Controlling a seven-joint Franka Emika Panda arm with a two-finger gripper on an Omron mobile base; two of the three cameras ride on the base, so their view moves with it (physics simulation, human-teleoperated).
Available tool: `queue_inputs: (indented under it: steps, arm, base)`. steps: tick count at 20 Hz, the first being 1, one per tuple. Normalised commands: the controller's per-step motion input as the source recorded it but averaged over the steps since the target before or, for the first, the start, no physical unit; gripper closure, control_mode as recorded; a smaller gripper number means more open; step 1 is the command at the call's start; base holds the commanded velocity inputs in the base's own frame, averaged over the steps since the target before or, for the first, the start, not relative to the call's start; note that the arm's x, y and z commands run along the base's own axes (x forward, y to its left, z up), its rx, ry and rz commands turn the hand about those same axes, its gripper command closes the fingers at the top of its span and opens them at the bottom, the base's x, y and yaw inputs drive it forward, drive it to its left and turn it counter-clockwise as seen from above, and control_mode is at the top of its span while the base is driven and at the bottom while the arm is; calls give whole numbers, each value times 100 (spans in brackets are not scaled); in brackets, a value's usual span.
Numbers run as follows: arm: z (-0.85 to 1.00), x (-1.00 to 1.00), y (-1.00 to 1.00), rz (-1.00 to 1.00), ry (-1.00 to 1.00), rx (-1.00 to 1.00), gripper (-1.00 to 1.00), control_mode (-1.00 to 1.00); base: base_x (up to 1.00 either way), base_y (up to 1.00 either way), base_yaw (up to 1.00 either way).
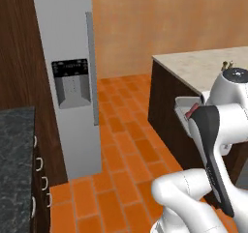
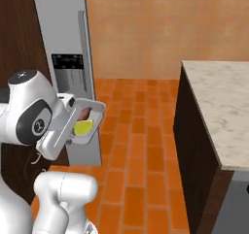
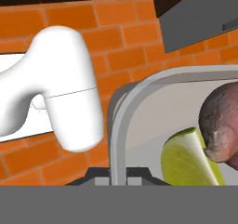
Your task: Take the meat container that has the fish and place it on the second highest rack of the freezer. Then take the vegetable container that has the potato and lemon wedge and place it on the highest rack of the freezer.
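Fingers (image 3: 118,177) clenched on the vegetable container (image 2: 86,122) rim, probably; potato (image 2: 85,113) and lemon wedge (image 2: 83,127) inside, carried level, freezer (image 2: 65,43) door shut at 11 o'clock.

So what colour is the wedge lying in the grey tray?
Bright yellow lemon wedge, clearest in the right base view.

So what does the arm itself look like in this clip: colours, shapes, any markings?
The arm is made of glossy white, rounded, tube-like links. Its joints are dark: a black round cap with a small white mark sits on the elbow, and a black strip runs along one link. The hand is light grey. No cables show.
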Motion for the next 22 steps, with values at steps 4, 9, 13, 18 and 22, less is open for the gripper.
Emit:
queue_inputs:
  steps: [4,9,13,18,22]
  arm:
    - [0,0,0,0,0,0,100,100]
    - [0,0,0,0,0,0,100,100]
    - [0,0,0,0,0,0,100,100]
    - [0,0,0,0,0,0,100,100]
    - [0,0,0,0,0,0,100,100]
  base:
    - [65,-12,14]
    - [84,-37,20]
    - [88,-54,16]
    - [77,-63,10]
    - [80,-50,10]
